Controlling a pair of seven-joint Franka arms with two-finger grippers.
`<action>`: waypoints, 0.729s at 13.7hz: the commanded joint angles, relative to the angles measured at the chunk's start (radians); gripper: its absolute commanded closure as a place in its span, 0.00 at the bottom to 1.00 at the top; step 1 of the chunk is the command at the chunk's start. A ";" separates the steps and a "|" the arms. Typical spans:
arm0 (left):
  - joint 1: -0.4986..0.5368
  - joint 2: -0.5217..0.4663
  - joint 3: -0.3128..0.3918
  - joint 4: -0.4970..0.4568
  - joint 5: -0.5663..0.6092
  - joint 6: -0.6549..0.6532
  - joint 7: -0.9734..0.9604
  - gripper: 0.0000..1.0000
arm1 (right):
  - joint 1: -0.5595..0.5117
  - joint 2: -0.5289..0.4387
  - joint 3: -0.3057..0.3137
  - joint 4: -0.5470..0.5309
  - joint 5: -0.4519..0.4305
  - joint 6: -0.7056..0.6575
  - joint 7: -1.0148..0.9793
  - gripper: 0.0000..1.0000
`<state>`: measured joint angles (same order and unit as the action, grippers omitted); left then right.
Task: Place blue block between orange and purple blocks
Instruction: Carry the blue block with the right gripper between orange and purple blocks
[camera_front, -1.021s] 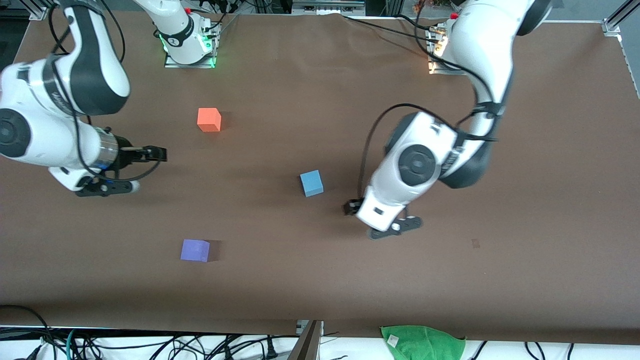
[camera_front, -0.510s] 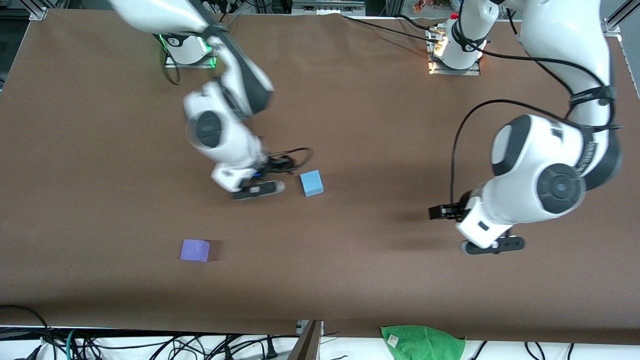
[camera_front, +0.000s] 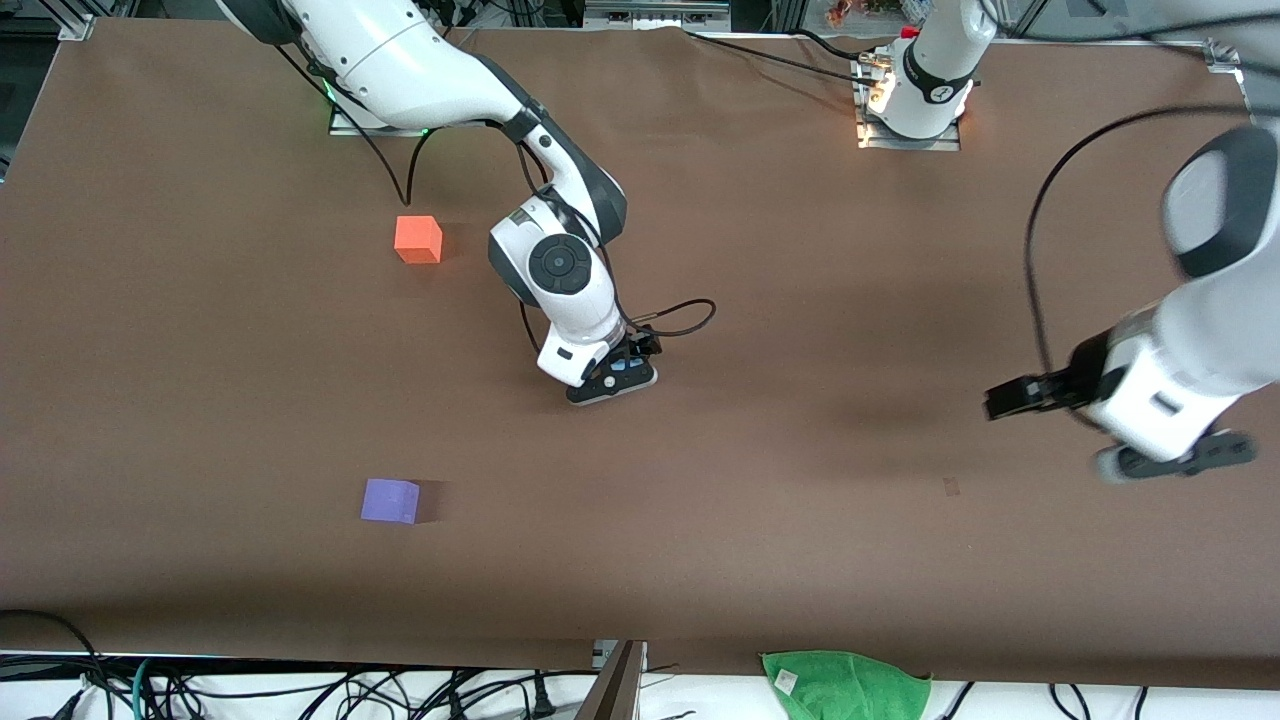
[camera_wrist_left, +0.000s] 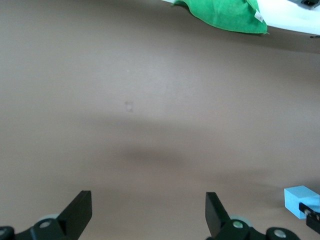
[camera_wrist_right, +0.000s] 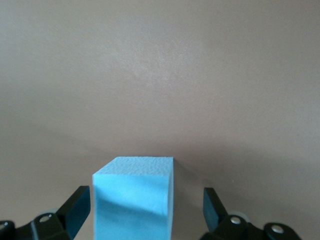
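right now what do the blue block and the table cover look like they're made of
Blue block: probably foam, matte, with a fine grainy top face and no shine. Table cover: seems a brown paper or felt-like sheet, dull, with faint wrinkles; which one is unclear.

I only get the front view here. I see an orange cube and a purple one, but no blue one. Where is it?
Observer: The right wrist view shows the blue block sitting on the table, between the open fingers of the right gripper. That arm's wrist hides it from you.
Operator: So is it gripped?
Observer: Not yet. In that view a gap shows between the block and one finger.
Operator: What about the other arm's hand?
Observer: The left wrist view shows the left gripper open over the table, holding nothing.
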<state>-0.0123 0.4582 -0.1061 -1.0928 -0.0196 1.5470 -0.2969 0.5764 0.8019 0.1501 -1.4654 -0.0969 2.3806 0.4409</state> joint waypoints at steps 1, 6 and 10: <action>0.032 -0.173 -0.007 -0.166 0.021 -0.013 0.025 0.00 | 0.020 0.051 -0.015 0.031 -0.043 0.023 0.012 0.00; 0.109 -0.335 0.003 -0.364 0.021 -0.082 0.218 0.00 | 0.023 0.057 -0.017 0.025 -0.043 0.043 0.041 0.19; 0.109 -0.415 0.020 -0.488 0.023 -0.084 0.260 0.00 | -0.129 -0.067 -0.017 0.022 -0.026 -0.154 -0.009 0.99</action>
<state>0.0987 0.1229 -0.0849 -1.4774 -0.0160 1.4508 -0.0647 0.5639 0.8275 0.1137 -1.4312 -0.1207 2.3529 0.4689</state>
